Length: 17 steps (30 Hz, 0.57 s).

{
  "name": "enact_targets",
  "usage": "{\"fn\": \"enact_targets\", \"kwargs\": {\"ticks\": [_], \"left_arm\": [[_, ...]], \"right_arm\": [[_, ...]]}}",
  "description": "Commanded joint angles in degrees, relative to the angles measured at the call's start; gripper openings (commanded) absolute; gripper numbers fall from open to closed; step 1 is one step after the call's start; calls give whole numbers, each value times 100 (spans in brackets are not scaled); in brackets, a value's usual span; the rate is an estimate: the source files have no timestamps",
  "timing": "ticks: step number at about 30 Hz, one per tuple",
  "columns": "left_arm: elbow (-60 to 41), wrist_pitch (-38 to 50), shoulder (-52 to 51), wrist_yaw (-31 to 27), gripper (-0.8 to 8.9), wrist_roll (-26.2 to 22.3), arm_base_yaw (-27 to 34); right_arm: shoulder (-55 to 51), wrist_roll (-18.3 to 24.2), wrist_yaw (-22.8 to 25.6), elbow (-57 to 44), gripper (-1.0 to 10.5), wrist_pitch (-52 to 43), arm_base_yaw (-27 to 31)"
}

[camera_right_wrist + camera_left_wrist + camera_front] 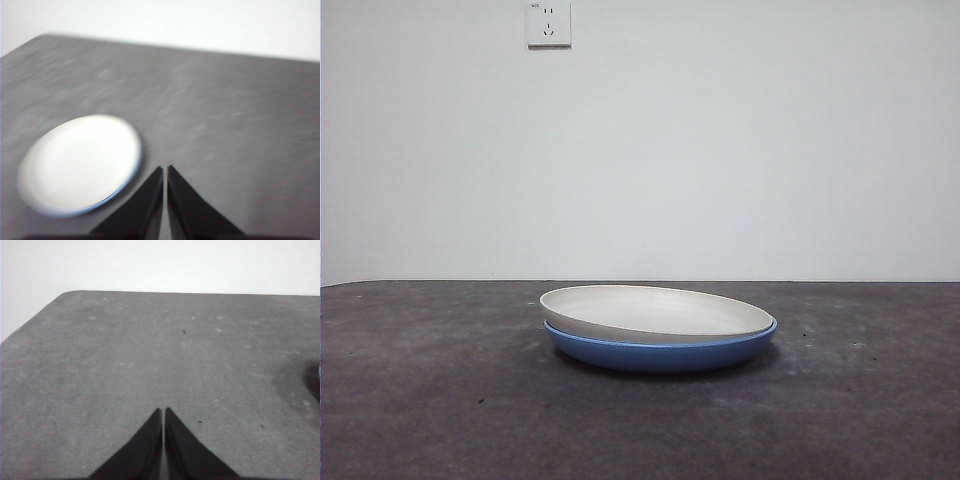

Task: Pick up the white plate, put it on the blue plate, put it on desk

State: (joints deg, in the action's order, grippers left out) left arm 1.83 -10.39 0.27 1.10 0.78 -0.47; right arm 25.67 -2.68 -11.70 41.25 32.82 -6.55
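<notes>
Dark mottled desk (440, 400) fills my front view, and on it the white plate (655, 312) sits inside the blue plate (660, 355), tipped a little so its left rim rides higher than its right, where the blue rim shows beside it. Neither arm shows in this view. On my right wrist feed, blurred, the right gripper (165, 169) hangs above the desk with its jaws pressed together, holding nothing, the stacked plates just beside its tips with only a thin blue edge peeking under the white. My left gripper (163, 411) is likewise pinched closed and empty over bare desk. A wall socket (548, 23) sits high on the white wall behind.
</notes>
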Motion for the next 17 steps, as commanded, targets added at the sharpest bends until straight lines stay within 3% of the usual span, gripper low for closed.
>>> {"fn": "enact_targets", "kwargs": {"ticks": [1, 9, 17], "left_arm": [[-116, -33, -9, -20, 9, 11, 13], [-116, -33, -9, -20, 9, 11, 13], [-116, -33, -9, -20, 9, 11, 13]], "right_arm": [[-481, 61, 103, -713, 8, -702, 267], [-1880, -39, 175, -2671, 8, -2293, 776], [-2546, -227, 643, -3521, 8, -2483, 905]]}}
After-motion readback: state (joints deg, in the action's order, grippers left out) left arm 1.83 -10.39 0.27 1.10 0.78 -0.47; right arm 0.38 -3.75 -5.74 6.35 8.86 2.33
